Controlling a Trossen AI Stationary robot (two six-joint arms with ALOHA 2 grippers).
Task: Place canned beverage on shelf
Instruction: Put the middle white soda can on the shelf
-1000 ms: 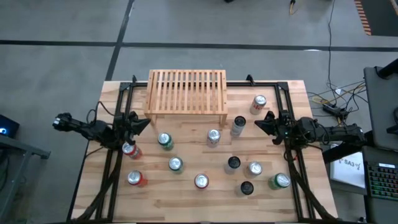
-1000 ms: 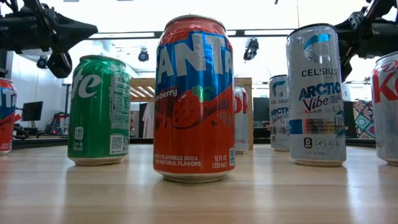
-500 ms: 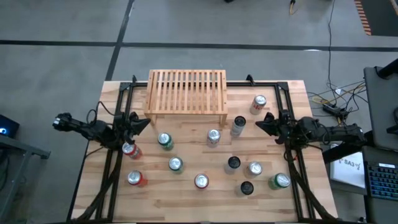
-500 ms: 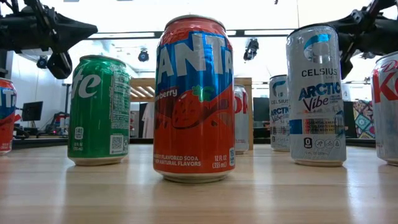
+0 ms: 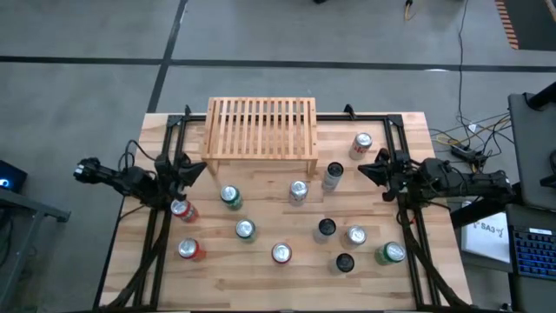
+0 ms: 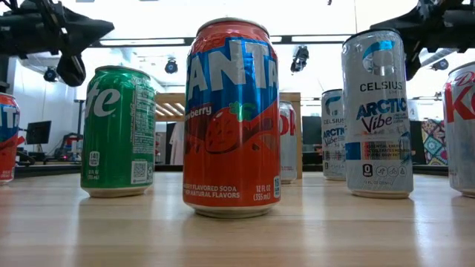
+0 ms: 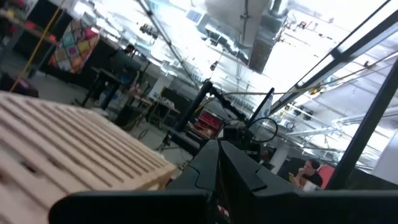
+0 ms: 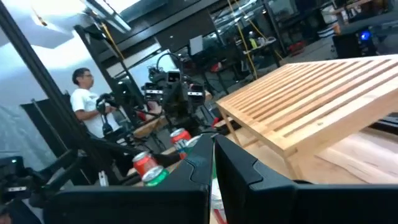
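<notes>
The shelf (image 5: 261, 129), a low light-wood slatted rack, stands on its short legs at the table's far middle; nothing is on it. It also shows in the left wrist view (image 7: 74, 149) and the right wrist view (image 8: 311, 112). Several cans stand upright on the tabletop in front of it, among them a red-and-blue Fanta can (image 6: 231, 119), a green can (image 6: 119, 132) and a white Celsius can (image 6: 377, 111). My left gripper (image 5: 206, 170) hovers shut at the shelf's left front corner. My right gripper (image 5: 361, 171) hovers shut to the shelf's right, near a tall can (image 5: 333, 174). Both hold nothing.
Black frame rails (image 5: 169, 130) run along the table's left, right and far sides. A person (image 8: 84, 99) stands in the room beyond the table. Bare planks (image 5: 261, 278) lie along the near edge.
My right gripper has risen a little and rolled slightly, staying shut. The cans and the shelf have kept still.
</notes>
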